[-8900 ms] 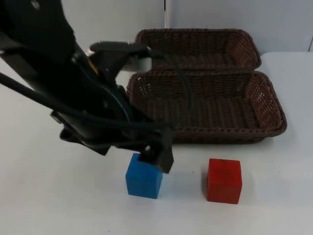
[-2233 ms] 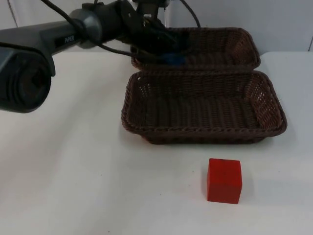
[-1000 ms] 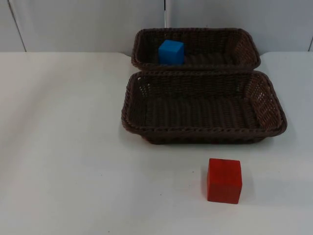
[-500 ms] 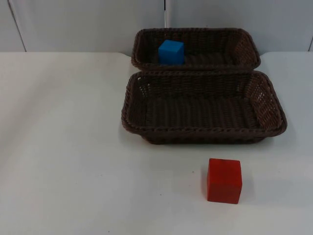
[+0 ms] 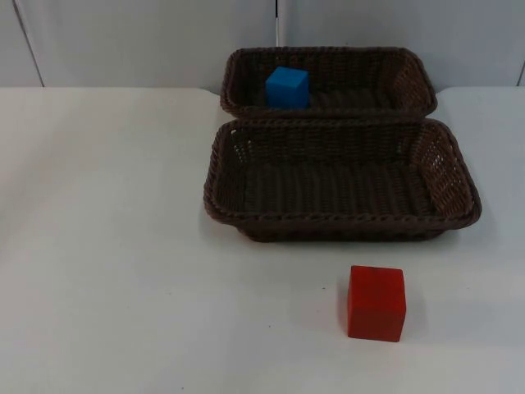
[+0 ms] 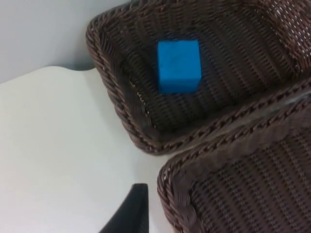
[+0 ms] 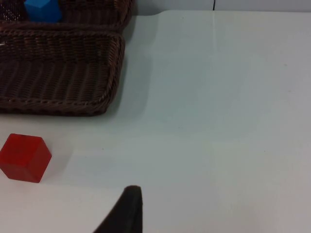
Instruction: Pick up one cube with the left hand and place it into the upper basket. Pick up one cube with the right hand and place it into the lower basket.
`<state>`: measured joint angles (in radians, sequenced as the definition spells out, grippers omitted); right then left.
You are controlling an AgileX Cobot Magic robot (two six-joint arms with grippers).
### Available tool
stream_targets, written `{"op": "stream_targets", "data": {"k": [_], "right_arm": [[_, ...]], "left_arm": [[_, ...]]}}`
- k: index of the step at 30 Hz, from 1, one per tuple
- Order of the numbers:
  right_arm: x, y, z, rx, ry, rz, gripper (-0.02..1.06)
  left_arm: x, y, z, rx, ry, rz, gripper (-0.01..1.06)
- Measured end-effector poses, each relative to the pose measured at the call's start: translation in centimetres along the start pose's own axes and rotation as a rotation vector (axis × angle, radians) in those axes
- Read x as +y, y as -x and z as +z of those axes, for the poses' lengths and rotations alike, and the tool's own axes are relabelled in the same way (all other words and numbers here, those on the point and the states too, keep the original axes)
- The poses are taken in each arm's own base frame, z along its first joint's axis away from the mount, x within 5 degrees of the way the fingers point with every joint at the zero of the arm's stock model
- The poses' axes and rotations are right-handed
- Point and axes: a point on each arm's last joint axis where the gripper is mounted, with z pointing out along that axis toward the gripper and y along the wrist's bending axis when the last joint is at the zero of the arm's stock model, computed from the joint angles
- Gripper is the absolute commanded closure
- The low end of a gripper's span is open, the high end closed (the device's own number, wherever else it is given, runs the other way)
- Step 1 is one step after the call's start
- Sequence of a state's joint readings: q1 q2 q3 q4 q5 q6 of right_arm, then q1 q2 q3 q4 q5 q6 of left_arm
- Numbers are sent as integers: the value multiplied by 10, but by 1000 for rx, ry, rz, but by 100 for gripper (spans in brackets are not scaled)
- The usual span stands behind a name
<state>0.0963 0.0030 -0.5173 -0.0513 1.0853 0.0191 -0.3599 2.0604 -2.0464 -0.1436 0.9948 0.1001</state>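
Red cube sits on the white table, lower right of the top view, just below the lower basket. Blue cube lies in the upper basket. Judged rigid, light, flat-faced: grip opposite sides. State of the left gripper and right gripper: empty; whether open or closed cannot be determined.

No readable text, no labels, no brands, no numbers, no signs on anything

baskets: 2 – upper basket, lower basket | cubes: 2 – blue cube, red cube
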Motion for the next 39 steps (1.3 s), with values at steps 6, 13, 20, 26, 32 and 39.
{"op": "stream_targets", "data": {"k": [6,13,20,26,32,39], "right_arm": [[0,0,0,0,0,0,-1],[0,0,0,0,0,0,-1],[0,0,0,0,0,0,-1],[0,0,0,0,0,0,-1],[0,0,0,0,0,0,-1],[0,0,0,0,0,0,-1]], "left_arm": [[-1,-16,-23,-38,20,3,4],[-3,-55,-48,-103,41,-7,4],[-5,-97,-72,-176,58,-31,4],[-8,-142,-92,-227,67,-57,4],[-10,-183,-109,-243,67,-107,4],[-13,-213,-132,-265,64,-124,4]]}}
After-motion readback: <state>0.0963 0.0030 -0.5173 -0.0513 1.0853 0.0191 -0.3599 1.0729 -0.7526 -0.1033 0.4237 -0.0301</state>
